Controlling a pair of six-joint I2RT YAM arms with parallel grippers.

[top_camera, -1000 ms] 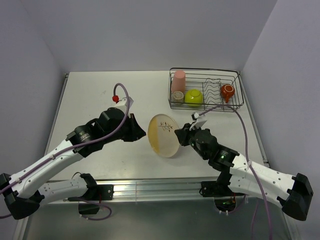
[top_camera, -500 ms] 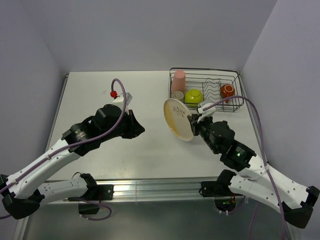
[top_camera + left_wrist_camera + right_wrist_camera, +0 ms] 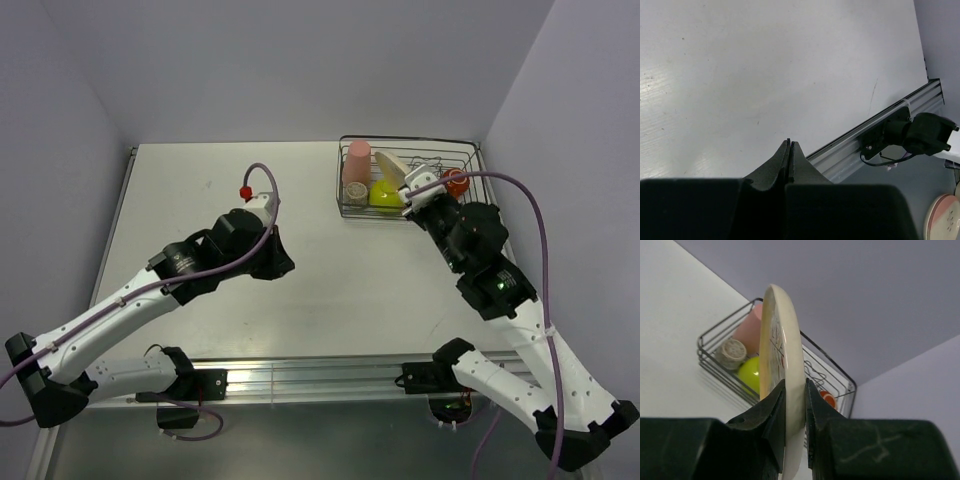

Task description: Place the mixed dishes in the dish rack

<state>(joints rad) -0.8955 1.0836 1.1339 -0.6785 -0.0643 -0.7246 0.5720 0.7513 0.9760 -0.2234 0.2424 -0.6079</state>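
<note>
My right gripper (image 3: 795, 390) is shut on the rim of the large pale-yellow plate (image 3: 782, 355) and holds it on edge above the dark wire dish rack (image 3: 460, 147). In the top view the plate (image 3: 392, 165) hangs over the rack's middle. The rack holds the pink tumbler (image 3: 356, 162), the lime-green bowl (image 3: 384, 195), the small beige cup (image 3: 732, 352) and the orange mug (image 3: 457, 183). My left gripper (image 3: 789, 145) is shut and empty over the bare table, a little left and in front of the rack.
The rack (image 3: 705, 347) stands at the table's far right corner, close to the back and right walls. The aluminium rail (image 3: 320, 375) runs along the near edge, with a pale disc (image 3: 942, 217) below it.
My right arm has carried the plate from the middle of the table up and back to above the rack, turning it on edge. The left arm shifted slightly right.
</note>
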